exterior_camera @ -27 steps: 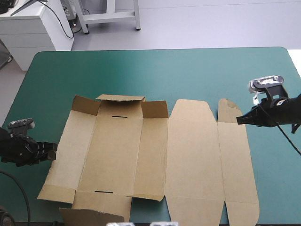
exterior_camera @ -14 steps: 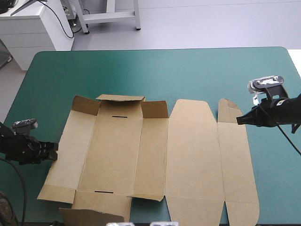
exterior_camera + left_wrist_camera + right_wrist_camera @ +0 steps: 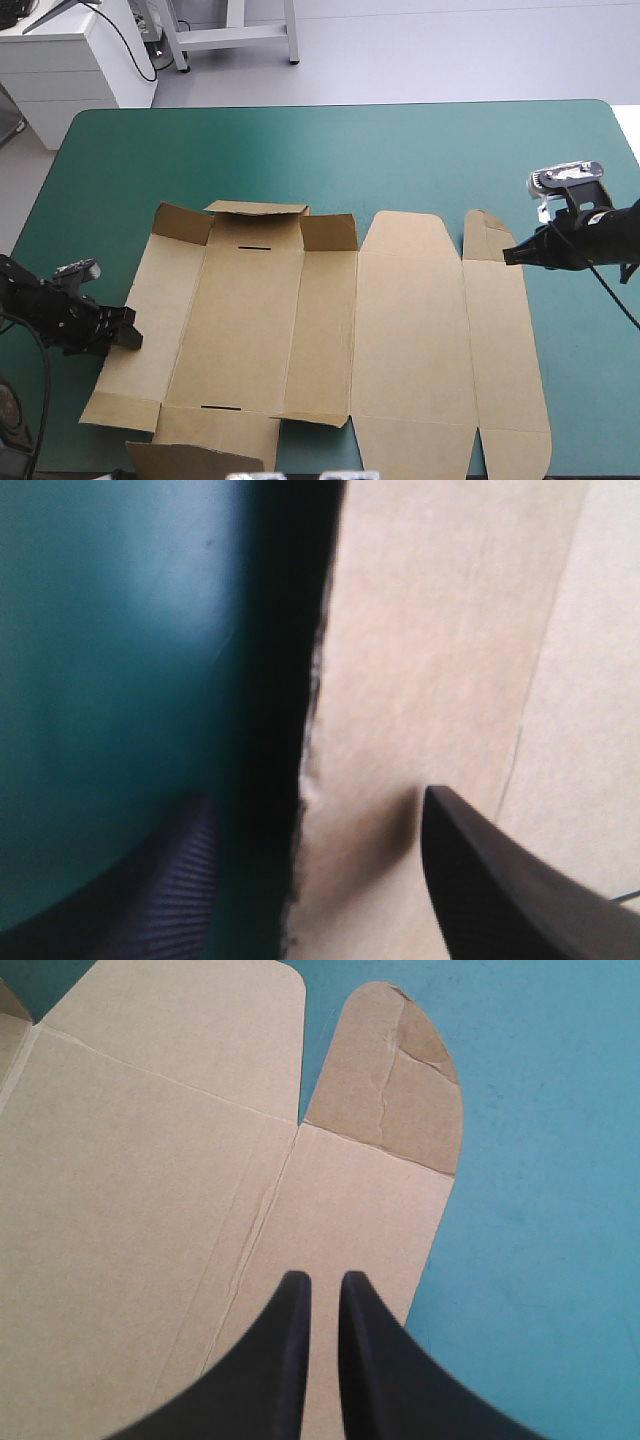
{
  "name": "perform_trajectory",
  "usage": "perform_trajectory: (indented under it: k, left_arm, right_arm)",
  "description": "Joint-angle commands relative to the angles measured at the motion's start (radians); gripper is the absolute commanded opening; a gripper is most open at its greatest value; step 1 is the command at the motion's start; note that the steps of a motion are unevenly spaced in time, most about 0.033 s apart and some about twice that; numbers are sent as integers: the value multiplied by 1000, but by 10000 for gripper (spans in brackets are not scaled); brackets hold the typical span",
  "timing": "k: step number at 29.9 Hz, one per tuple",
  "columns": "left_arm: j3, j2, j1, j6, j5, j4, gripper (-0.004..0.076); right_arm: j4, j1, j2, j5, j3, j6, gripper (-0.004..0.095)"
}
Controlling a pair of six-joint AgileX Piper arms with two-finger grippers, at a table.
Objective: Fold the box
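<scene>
Left gripper (image 3: 315, 800), fingers apart astride the left edge of the largely flat brown box (image 3: 400, 330) at mid-table, could shove the sheet rightward instead of gripping it if the lower finger misses; right gripper (image 3: 325, 1290), fingers all but together, hovers over the right flap (image 3: 500, 340).

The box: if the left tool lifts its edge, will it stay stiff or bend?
Probably it bends at the creases that cross the box. One thin sheet, so likely light. The raised far flaps may flop.
</scene>
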State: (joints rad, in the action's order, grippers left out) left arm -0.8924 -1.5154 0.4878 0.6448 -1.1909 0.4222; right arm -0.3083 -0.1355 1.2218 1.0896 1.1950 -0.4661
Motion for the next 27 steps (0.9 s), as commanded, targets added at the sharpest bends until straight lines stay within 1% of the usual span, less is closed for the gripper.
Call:
perform_trajectory:
  k: [1, 4, 11, 15, 27]
  left_arm:
    - [-5, 11, 4, 46, -66, 129, 421]
    - [34, 7, 4, 91, -70, 187, 421]
    - [115, -2, 4, 110, -67, 213, 421]
    - [114, -2, 4, 152, -105, 275, 421]
    - [114, -2, 4, 146, -102, 265, 420]
  right_arm:
    - [-19, 0, -24, -28, 25, -12, 87]
    - [-19, 0, -24, -26, 25, -12, 87]
    - [-19, 0, -24, -33, 25, -12, 87]
    - [-17, 0, -24, -33, 25, -15, 87]
    - [-17, 0, -24, -33, 25, -15, 87]
